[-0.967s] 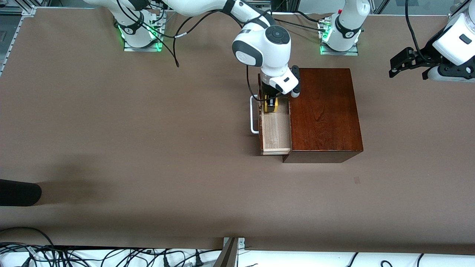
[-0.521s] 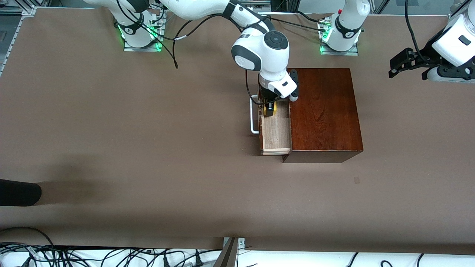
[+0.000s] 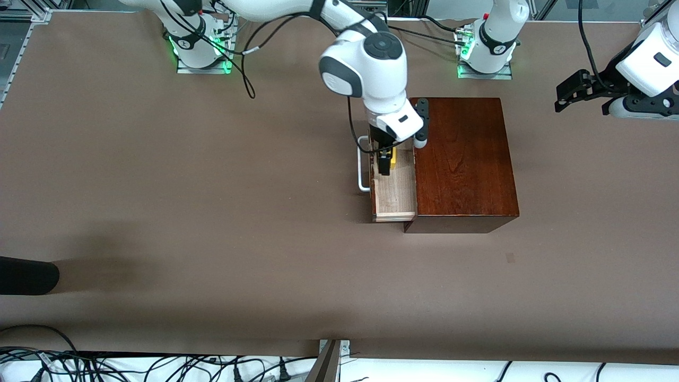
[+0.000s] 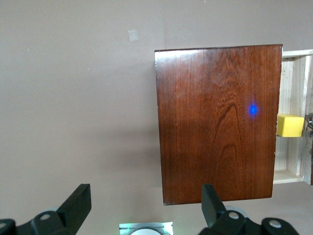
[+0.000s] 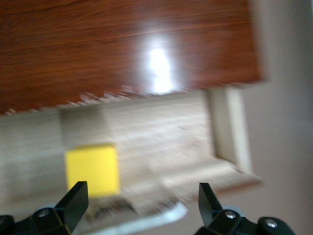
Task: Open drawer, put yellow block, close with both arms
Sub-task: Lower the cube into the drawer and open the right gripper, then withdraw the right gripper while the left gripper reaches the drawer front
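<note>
The yellow block (image 3: 392, 159) lay in the pulled-out drawer (image 3: 395, 199), near the middle of its length, free of any grip. The right hand (image 3: 385, 161) hung over it with fingers spread wide and empty, apparently so it could lift clear. The left hand (image 3: 573, 93) waited over the tabletop (image 3: 212, 212) near the left arm's end, fingers apart and empty, likely held back for closing the drawer.

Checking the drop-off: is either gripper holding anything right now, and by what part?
Nothing is held. The right gripper is open over the drawer, the yellow block lying loose inside; the left gripper waits, open and empty.

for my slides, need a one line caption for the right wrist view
Open right gripper above the yellow block lying in the pulled-out drawer of the dark wooden box.
</note>
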